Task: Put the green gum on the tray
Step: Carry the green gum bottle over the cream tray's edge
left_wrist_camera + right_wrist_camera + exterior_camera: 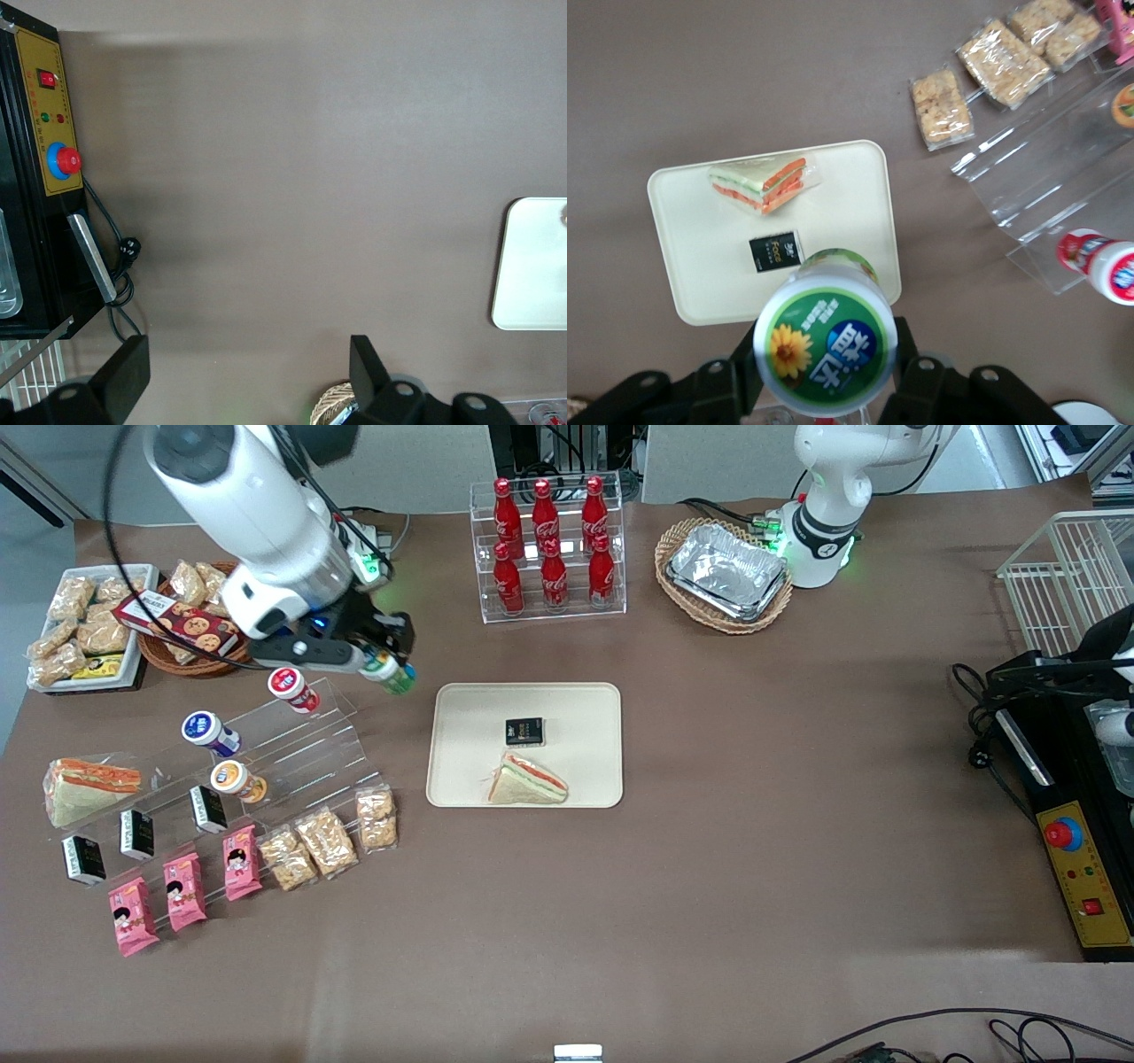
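Currently the gripper [383,662] grips the green gum [393,673] above the surface, near the beige tray [461,779] but short of its rim. Risks: dropping early lands it off-tray; dropping onto the sandwich [528,781] or black packet [524,732] could tip the bottle.

The working arm [252,509] is a thick, glossy white tube with a black cable looping along it, and a green light glows at its wrist. Its gripper [383,657], above the table beside the clear stepped rack, is black and blocky. In the wrist view the black finger mounts [921,390] show round screw holes.
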`<action>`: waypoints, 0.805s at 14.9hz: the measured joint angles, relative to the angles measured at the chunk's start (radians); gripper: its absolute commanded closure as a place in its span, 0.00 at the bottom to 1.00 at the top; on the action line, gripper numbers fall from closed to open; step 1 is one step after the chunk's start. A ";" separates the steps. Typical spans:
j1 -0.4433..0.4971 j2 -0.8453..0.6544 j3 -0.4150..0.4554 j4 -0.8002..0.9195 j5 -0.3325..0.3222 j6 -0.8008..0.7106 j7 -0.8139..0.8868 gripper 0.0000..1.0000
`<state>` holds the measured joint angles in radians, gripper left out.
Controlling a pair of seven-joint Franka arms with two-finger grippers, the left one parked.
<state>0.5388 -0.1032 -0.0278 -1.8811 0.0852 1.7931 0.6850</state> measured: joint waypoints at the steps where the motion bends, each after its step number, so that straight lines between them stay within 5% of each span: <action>1: 0.007 0.011 -0.001 -0.032 0.000 0.044 0.011 0.74; 12: 0.162 0.061 -0.002 -0.559 -0.048 0.619 0.217 0.74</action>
<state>0.7005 -0.0419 -0.0303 -2.4399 0.0372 2.4120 0.9019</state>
